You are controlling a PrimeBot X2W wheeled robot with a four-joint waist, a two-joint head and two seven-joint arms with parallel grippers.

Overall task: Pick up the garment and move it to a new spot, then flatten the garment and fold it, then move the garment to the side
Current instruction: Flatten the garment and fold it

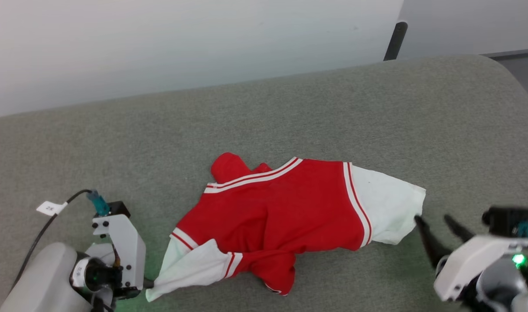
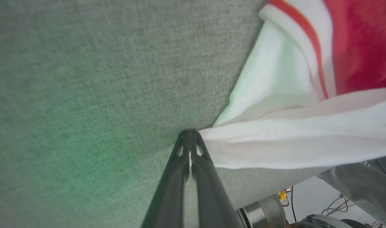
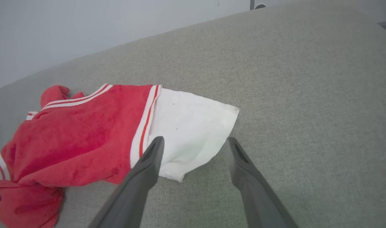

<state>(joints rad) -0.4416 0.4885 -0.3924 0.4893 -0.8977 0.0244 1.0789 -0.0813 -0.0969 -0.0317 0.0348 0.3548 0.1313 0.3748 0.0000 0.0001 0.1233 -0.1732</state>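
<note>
Mostly grey-green fabric surface point(image 1: 290, 112), pale wall point(image 1: 160, 43) behind, garment point(image 1: 285, 208) crumpled on it

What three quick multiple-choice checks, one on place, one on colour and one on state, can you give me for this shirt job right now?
1. Where is the right claw?
A. at the edge of one white sleeve of the bright red jersey shirt
B. above the neckline
C. over the red body

2. What colours are the trim stripes?
A. black and blue
B. red and white
C. green and yellow

3. How is the left claw?
A. wide open
B. shut on the other white sleeve, at its corner
C. half open over bare fabric

Answers:
1 A: in the right wrist view that sleeve's corner shows between its spread fingers.
2 B: red and white bands edge the sleeves and neckline.
3 B: its fingers are pressed together with white cloth at their tips.
</note>
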